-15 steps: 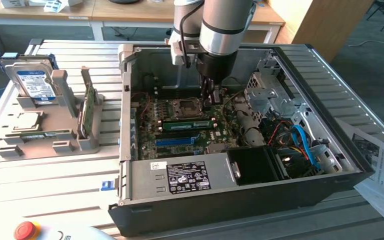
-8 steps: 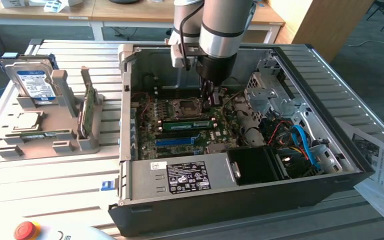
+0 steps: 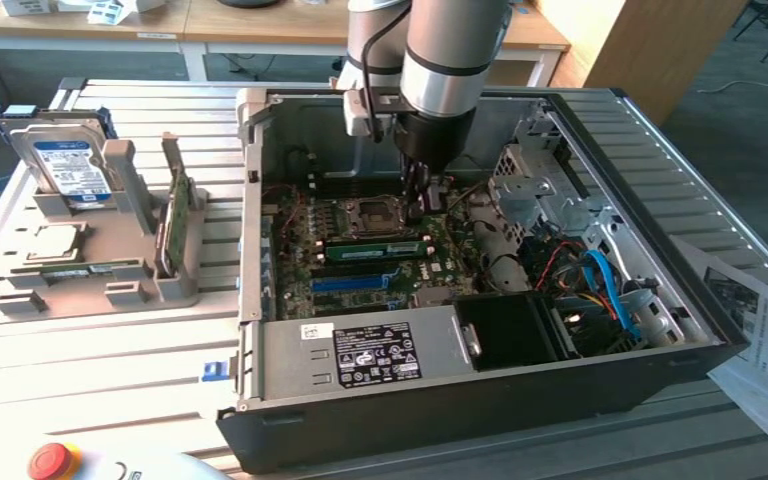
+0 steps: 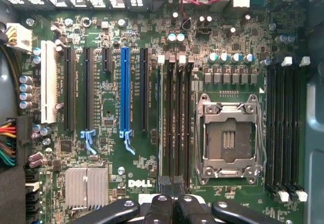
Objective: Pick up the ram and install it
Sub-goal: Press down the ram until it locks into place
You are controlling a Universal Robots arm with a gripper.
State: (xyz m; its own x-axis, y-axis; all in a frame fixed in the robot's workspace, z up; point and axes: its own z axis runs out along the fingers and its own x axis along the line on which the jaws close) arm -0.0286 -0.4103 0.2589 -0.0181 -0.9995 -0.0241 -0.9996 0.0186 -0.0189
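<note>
Ram (image 3: 375, 249) lies seated in a slot on the motherboard (image 4: 111, 107), just below and in front of our tool (image 3: 420, 200). We see the tool (image 4: 172, 204) closed tight, gripping nothing, hovering over the memory slots (image 4: 174, 128) beside the processor socket (image 4: 228, 138).

1. An open black computer case (image 3: 491, 395) is laid on the slatted metal worktop (image 3: 77, 370).
2. A silver hard drive with a blue-white label (image 3: 61, 165) is stood in a grey holder (image 3: 117, 265).
3. A red button (image 3: 51, 459) is seen at the worktop's near edge.
</note>
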